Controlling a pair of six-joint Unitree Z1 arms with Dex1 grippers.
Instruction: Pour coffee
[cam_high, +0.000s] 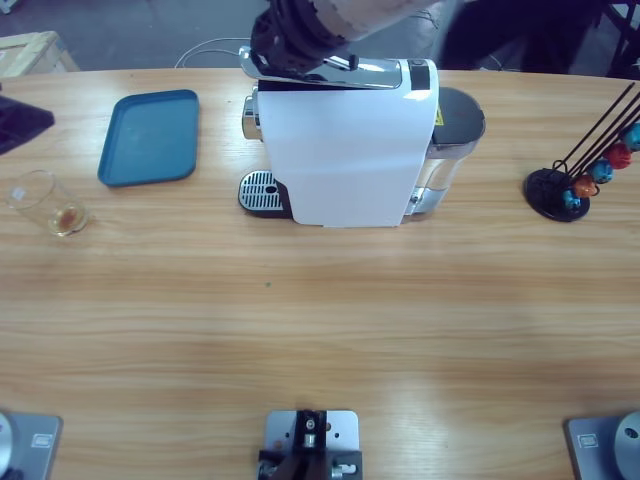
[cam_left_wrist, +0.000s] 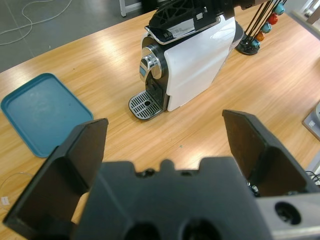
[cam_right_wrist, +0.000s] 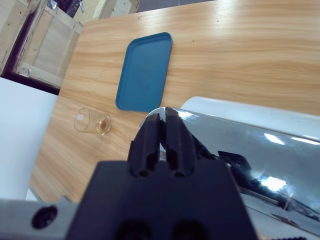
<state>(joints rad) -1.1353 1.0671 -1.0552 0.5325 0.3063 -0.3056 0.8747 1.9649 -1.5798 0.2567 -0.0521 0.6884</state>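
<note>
Glass tumbler (cam_high: 48, 203) standing upright at worktop (cam_high: 320, 330) left edge, near blue tray (cam_high: 150, 137); coffee (cam_high: 68, 216) forms shallow amber pool inside. Tray holds nothing. White coffee machine (cam_high: 345, 150) stands mid-worktop, drip grate (cam_high: 259, 191) bare. Capsule rack (cam_high: 585, 165) at far right carries blue, red, orange capsules. Right tool (cam_right_wrist: 162, 137) pressed together, resting on machine's chrome top lever (cam_right_wrist: 250, 150). Left tool (cam_left_wrist: 165, 150) spread wide, gripping nothing, above worktop.

Closed right end effector (cam_right_wrist: 161, 131) over chrome lid (cam_right_wrist: 260, 155); tumbler (cam_right_wrist: 92, 122) beside blue tray (cam_right_wrist: 145, 72)
</note>
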